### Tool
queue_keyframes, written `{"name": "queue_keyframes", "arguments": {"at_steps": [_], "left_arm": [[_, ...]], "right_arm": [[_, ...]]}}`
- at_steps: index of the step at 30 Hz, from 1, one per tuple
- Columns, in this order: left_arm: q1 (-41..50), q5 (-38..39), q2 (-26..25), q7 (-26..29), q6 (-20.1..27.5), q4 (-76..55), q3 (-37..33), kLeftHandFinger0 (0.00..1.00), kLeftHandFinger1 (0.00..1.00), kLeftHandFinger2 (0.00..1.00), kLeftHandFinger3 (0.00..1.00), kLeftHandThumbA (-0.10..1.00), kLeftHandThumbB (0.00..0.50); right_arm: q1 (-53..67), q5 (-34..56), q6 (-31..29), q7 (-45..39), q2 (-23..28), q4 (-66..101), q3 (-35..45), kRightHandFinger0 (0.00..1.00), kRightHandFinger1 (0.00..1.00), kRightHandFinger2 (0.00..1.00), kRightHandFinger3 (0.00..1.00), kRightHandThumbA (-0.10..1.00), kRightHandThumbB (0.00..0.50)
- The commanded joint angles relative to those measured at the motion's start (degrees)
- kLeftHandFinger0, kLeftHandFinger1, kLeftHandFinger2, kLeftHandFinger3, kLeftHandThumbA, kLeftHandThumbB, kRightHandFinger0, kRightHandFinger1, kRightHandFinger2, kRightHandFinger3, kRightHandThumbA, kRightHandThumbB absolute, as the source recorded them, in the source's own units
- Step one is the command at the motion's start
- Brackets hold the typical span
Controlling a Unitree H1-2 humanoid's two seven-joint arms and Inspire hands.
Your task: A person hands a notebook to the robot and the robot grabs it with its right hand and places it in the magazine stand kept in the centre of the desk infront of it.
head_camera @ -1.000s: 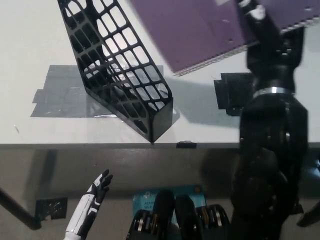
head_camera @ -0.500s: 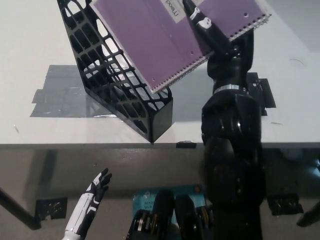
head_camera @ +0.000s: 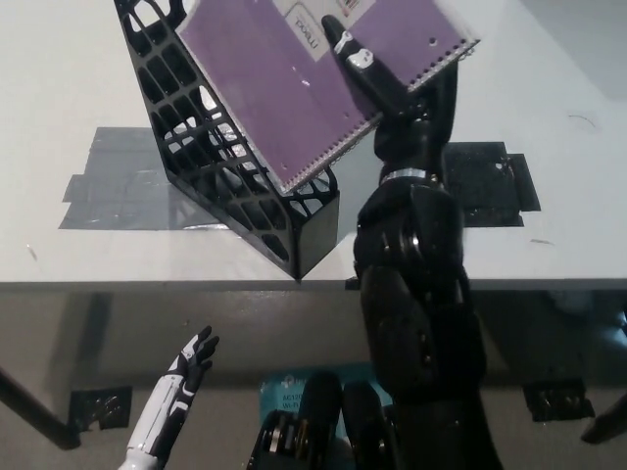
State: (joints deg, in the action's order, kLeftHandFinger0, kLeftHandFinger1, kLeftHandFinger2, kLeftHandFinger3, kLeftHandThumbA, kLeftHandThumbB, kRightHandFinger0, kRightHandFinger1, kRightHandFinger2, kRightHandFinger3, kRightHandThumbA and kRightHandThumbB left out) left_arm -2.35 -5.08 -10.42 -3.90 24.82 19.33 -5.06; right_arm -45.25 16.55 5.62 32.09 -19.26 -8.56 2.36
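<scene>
A: What is seen to have changed since half a second ago?

B: The purple spiral notebook (head_camera: 313, 83) has been carried further left and is now held over the black magazine stand (head_camera: 220, 147), its lower corner overlapping the stand's open top near the front end. The black right hand (head_camera: 392, 83) has been brought left with it, and is clamped on the notebook's right part (one finger (head_camera: 358, 61) is laid across the purple cover). The dark tape patch (head_camera: 490, 181) on the right of the surface (head_camera: 59, 59), earlier partly covered by the arm, is now exposed.

A: And the other hand?

B: The white left hand (head_camera: 188, 370) is kept at the lower left, below the surface's edge, fingers spread and nothing held.

A: What cannot be made out?

B: Whether the notebook's corner is already inside the stand or only above it cannot be told. The notebook's top is cut off by the picture's edge, and its white label (head_camera: 312, 27) is only partly readable. The stand's right wall is hidden behind the notebook.
</scene>
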Motion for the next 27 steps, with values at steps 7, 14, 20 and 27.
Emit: {"name": "queue_keyframes", "arguments": {"at_steps": [7, 14, 20, 27], "left_arm": [[-1.20, 1.91, -1.07, -1.41, 2.10, -1.20, 0.77, 1.00, 1.00, 1.00, 1.00, 1.00, 0.500], [-1.80, 1.29, -1.27, -1.30, 1.99, -1.58, 1.22, 1.00, 1.00, 1.00, 1.00, 1.00, 0.500], [-2.14, 0.20, -1.48, -1.03, 2.09, -1.74, 1.20, 1.00, 1.00, 1.00, 1.00, 1.00, 0.500], [-3.22, -0.27, -1.68, -0.80, 1.52, -1.71, 1.38, 1.00, 1.00, 1.00, 1.00, 1.00, 0.500]], "right_arm": [[-4.54, -5.24, -5.79, -2.73, -1.98, -1.33, -6.32, 0.00, 0.00, 0.00, 0.00, 0.98, 0.005], [-4.96, -10.97, 4.82, -11.62, 6.27, -0.92, -14.35, 1.00, 1.00, 1.00, 1.00, 0.60, 0.335], [-5.76, -13.61, 6.52, -14.02, 9.36, 0.71, -16.46, 1.00, 1.00, 1.00, 1.00, 0.77, 0.360], [-7.22, -15.08, 8.36, -14.56, 10.25, 4.50, -15.45, 1.00, 1.00, 1.00, 1.00, 0.88, 0.389]]}}
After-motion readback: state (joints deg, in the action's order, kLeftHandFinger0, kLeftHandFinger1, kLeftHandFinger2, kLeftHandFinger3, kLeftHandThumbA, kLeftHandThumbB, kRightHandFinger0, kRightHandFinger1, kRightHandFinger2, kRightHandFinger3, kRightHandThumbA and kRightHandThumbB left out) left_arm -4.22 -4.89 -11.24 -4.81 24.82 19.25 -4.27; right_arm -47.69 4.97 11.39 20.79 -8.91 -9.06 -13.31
